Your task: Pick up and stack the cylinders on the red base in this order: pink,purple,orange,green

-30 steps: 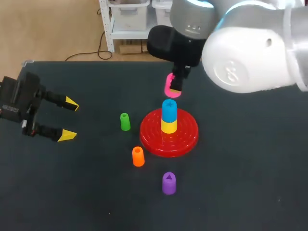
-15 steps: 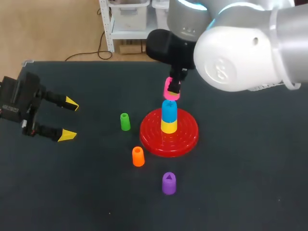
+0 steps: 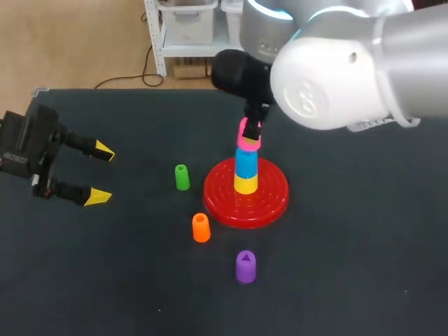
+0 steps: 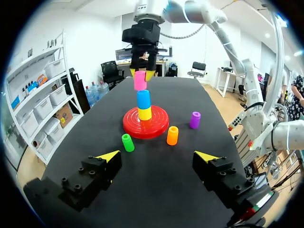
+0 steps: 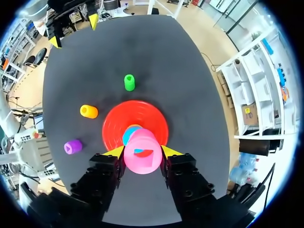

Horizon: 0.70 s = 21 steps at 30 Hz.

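Note:
My right gripper is shut on the pink cylinder and holds it just above the blue cylinder. The blue one stands on a yellow cylinder at the middle of the red base. On the table lie the green cylinder, the orange cylinder and the purple cylinder. My left gripper stands open at the table's left side, nothing between its fingers.
The dark table has bare room on the right and along the front. The loose cylinders stand left of and in front of the red base.
My right gripper has lowered the pink cylinder towards the blue cylinder. The left arm has kept still.

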### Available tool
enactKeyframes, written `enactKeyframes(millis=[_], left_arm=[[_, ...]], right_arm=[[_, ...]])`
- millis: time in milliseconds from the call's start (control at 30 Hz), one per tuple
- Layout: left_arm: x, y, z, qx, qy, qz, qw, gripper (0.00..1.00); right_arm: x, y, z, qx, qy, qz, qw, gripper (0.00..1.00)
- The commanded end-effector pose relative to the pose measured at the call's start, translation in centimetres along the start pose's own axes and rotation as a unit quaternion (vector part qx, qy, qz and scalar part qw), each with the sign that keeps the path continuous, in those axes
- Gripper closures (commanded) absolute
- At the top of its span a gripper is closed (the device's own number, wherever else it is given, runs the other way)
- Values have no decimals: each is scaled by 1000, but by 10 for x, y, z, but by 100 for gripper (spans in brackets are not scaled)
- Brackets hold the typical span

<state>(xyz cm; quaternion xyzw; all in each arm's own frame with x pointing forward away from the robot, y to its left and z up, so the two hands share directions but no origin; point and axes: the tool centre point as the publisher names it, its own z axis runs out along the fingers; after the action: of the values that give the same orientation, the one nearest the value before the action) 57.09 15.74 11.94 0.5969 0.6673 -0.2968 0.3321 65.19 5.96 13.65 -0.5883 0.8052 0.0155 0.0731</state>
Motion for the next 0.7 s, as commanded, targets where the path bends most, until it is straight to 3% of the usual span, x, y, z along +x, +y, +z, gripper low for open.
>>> enactKeyframes(millis=[33,700], left_arm=[[1,-1,0,-2,-2,1,1000,0],[1,-1,0,-2,-2,1,1000,0]], right_arm=[[-6,-4,3,-4,6,1,1000,100],[0,3,5,-9,9,9,1000,100]])
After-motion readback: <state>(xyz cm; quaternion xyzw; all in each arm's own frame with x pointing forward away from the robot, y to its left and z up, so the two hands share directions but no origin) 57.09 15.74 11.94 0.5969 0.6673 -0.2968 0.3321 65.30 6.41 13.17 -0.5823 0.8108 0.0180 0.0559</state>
